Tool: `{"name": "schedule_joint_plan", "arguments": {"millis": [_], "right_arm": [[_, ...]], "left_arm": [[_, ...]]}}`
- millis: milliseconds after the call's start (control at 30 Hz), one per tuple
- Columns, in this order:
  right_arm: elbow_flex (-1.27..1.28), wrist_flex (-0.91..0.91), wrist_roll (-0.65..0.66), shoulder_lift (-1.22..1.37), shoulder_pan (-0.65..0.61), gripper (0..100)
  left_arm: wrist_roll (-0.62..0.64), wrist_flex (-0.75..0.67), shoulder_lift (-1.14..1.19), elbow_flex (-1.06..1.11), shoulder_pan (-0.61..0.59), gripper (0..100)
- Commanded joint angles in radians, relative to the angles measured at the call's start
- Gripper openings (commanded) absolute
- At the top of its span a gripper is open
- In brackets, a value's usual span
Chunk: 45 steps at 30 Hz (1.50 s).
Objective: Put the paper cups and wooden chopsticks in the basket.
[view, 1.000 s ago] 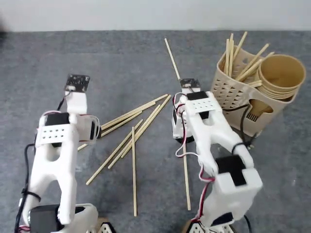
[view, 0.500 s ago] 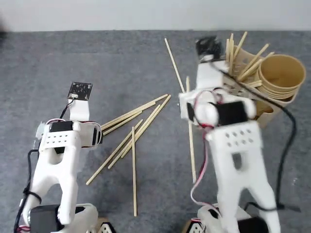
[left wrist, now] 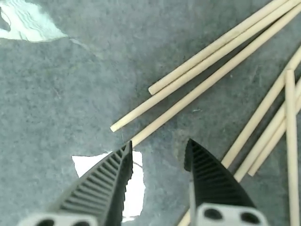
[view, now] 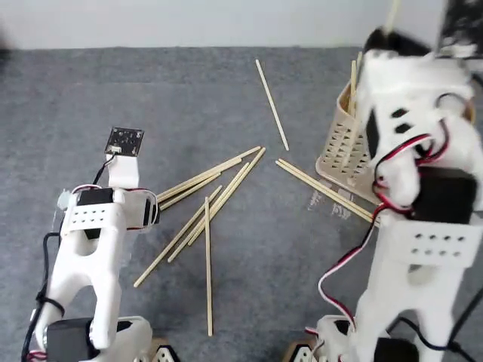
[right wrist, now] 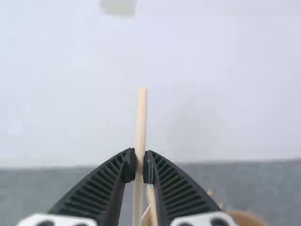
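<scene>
Several wooden chopsticks [view: 205,202] lie fanned out on the grey mat in the middle. One chopstick [view: 271,104] lies alone farther back, and two more [view: 324,190] rest in front of the beige basket [view: 337,147]. My left gripper [left wrist: 157,153] hangs open just above the mat, over the near ends of two chopsticks [left wrist: 207,80]. The right arm [view: 415,128] is raised high above the basket and hides most of its contents. My right gripper [right wrist: 139,167] is shut on one upright chopstick [right wrist: 140,117], whose tip [view: 392,13] shows against the wall.
The left arm [view: 94,219] stands at the left of the mat. A pale wall [view: 189,23] runs along the far edge. Bare mat lies at the back left and between the two arm bases.
The right arm picked a chopstick off the mat and swung it up and right, over the basket. The left arm lowered slightly in the first half second, then stayed put.
</scene>
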Motion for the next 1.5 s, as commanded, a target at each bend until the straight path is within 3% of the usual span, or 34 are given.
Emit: {"name": "schedule_joint_plan", "arguments": {"millis": [0,167,433,533,633,800,867,1067,1267,1467], "right_arm": [[-0.034,-0.165,0.005,0.008,0.048,0.8],[0.091,-0.361,0.005,0.022,0.076,0.8],[0.578,-0.780,0.012,-0.068,0.091,0.8],[0.657,-0.820,0.014,-0.122,0.088,0.9],[0.641,-0.753,0.014,-0.147,0.087,2.7],[0.555,-0.593,0.005,-0.154,0.085,17.7],[0.522,-0.529,0.005,-0.163,0.065,19.1],[0.502,-0.162,-0.098,-0.262,0.015,14.0],[0.531,0.268,-0.110,-0.349,-0.087,6.6],[0.741,0.372,-0.112,-0.423,-0.189,1.2]], "left_arm": [[-0.006,-0.018,-0.029,-0.005,-0.003,18],[-0.006,-0.018,-0.029,-0.005,-0.003,18],[-0.008,-0.020,-0.029,0.002,-0.003,18],[-0.008,-0.020,-0.029,0.002,-0.003,18],[-0.008,-0.020,-0.029,0.002,-0.003,18],[-0.008,-0.031,-0.029,0.005,-0.003,18],[-0.008,-0.031,-0.029,0.005,-0.003,18],[-0.008,-0.026,-0.028,0.005,-0.003,18],[-0.008,-0.023,-0.029,-0.004,0.005,18],[-0.008,0.170,-0.029,-0.142,0.005,18]]}}
